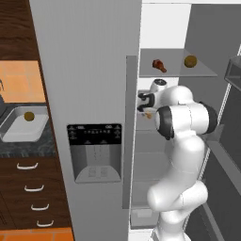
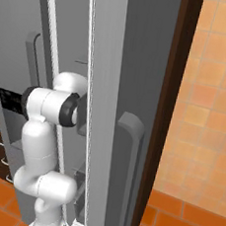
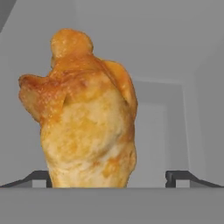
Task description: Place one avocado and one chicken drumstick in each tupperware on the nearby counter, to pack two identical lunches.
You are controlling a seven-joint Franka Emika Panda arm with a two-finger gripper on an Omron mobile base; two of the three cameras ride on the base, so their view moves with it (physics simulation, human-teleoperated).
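In the hand view a golden-tan chicken drumstick (image 3: 87, 118) stands close up between my gripper's (image 3: 109, 178) two dark fingertips, which sit wide apart on either side of it; the gripper is open. From the left base view my gripper (image 1: 145, 109) reaches into the open fridge at that drumstick (image 1: 148, 113). On the glass shelf above lie a reddish-brown drumstick (image 1: 159, 65) and an avocado (image 1: 190, 61). At far left a pale tupperware (image 1: 21, 132) rests on the dark counter (image 1: 28, 147) with an avocado (image 1: 29, 116) in it.
The grey fridge door with its dispenser panel (image 1: 94, 150) stands between the arm and the counter. The other open door (image 2: 125, 111) blocks much of the right base view. Dark wood drawers with silver handles (image 1: 34, 188) sit under the counter.
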